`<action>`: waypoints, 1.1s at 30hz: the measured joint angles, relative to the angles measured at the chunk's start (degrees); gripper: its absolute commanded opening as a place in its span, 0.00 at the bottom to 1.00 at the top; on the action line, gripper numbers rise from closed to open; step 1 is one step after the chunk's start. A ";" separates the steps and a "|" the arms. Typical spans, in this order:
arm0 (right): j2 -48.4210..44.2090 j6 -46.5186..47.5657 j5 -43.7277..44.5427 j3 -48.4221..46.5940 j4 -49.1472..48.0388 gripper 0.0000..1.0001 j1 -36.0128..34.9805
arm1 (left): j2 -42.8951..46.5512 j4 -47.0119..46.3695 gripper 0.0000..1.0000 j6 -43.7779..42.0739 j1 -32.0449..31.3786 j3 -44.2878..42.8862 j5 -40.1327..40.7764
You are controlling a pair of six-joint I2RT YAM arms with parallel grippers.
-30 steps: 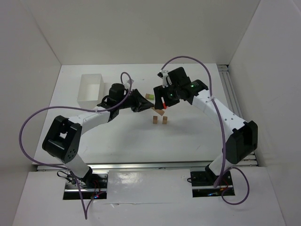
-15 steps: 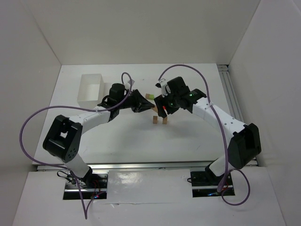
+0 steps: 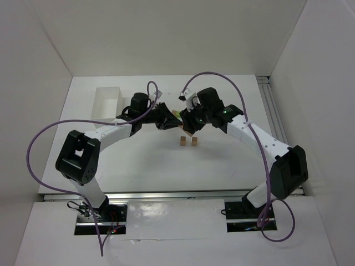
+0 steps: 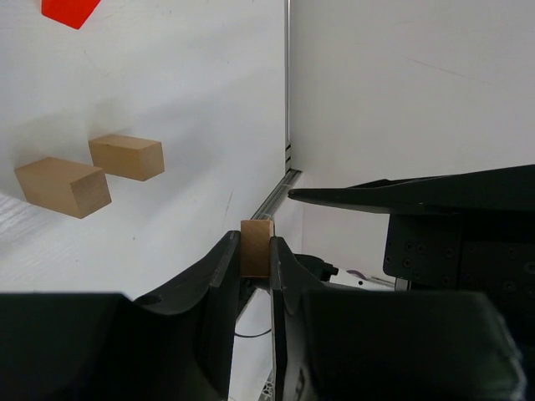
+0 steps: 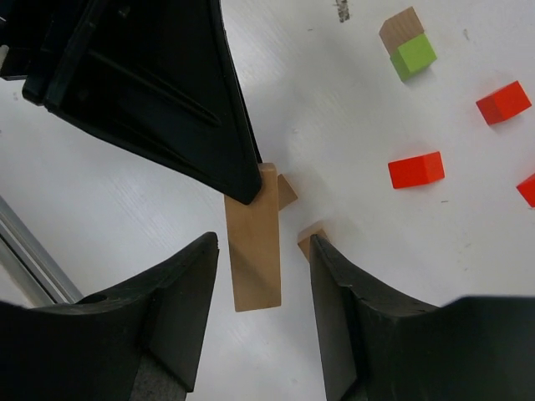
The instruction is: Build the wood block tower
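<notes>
From where I stood, the left claw (image 4: pixel 255 261) was pinched shut on one end of a long tan block (image 5: pixel 253 251), holding it out above the bench (image 3: pixel 138 160). The right claw (image 5: pixel 263 244) hung over the same piece with its jaws part open, one on each side. Neither seemed to press it, though one finger looked very close.

Beneath it, the left short block (image 3: pixel 182 142) and the right short block (image 3: pixel 194 142) sat just beside one another with a gap between them. I took the long piece to be the bridge meant to go across them. Farther off lay a lime green block (image 5: pixel 414 56) touching a tan cube (image 5: pixel 401 29), and a red block (image 5: pixel 416 170) lay apart from both.

The pieces looked like light, hard, smooth wood. They were stiff, with nothing to crush, but easy to knock over or let slip. Held by one end, the long block could tilt in the grip. I'd have taken it across its narrow width near the middle and set it down gently, so the two supports weren't nudged.
</notes>
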State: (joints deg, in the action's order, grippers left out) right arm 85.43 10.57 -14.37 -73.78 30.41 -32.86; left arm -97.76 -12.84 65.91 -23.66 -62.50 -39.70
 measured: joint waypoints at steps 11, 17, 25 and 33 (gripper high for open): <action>1.90 0.44 -2.67 -1.49 0.28 0.61 0.00 | 0.00 -0.07 0.00 0.07 0.00 0.02 -0.63; 2.58 0.42 -2.86 -1.57 0.42 0.60 0.00 | 0.00 -0.74 0.00 0.09 0.17 0.04 -0.76; 2.95 0.44 -2.84 -1.57 0.42 0.51 0.00 | 0.00 -1.31 0.00 0.24 0.28 0.74 -0.94; 3.48 0.42 -2.78 -1.55 0.42 0.43 0.00 | 0.00 -1.75 0.00 0.26 0.28 1.01 -1.14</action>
State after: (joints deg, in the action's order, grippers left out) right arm 88.90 10.98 -17.15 -75.33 30.83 -32.86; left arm -97.76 -14.59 66.17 -23.38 -61.49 -40.84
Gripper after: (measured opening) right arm 0.468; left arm 0.295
